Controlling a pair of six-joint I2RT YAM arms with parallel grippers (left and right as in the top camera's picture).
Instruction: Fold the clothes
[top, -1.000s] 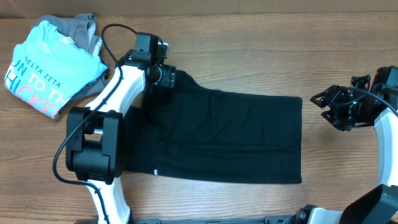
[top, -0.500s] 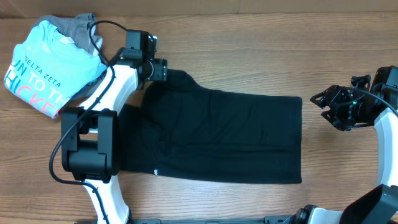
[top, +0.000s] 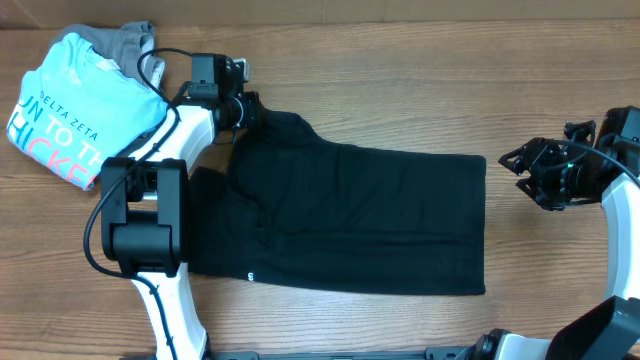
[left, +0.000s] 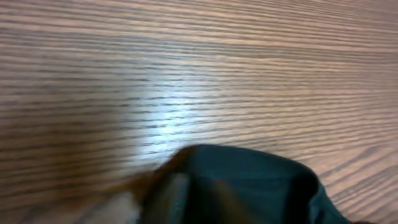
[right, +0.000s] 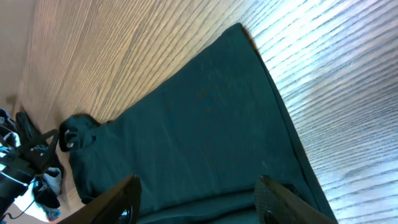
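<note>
We see the black T-shirt (top: 370, 215) lying flat on the wooden table (top: 400, 90), folded into a long shape. Its long side runs from one gripper across to the other. One short, straight end points at the right gripper (top: 518, 170) and lies just in front of it, not touching. The other end, with a little bump of sleeve at the far corner, lies at the left gripper (top: 243, 108). A tiny white label (top: 250, 277) sits on the long edge near our side, well away from both grippers.

The right gripper's fingers (right: 124, 199) are spread wide and hold nothing. The left gripper is right at the sleeve corner. Its own camera is blurry and shows only black cloth low down and bare wood, so we cannot tell if its nearly closed fingers are pinching the cloth.

Behind the left gripper lie a light blue T-shirt (top: 60, 110) and a grey garment (top: 130, 40).

A second ago the left gripper was further in over the shirt. Now it has slid out toward the blue shirt, but the sleeve corner has stayed where it was. The right gripper and the rest of the shirt have not moved.
</note>
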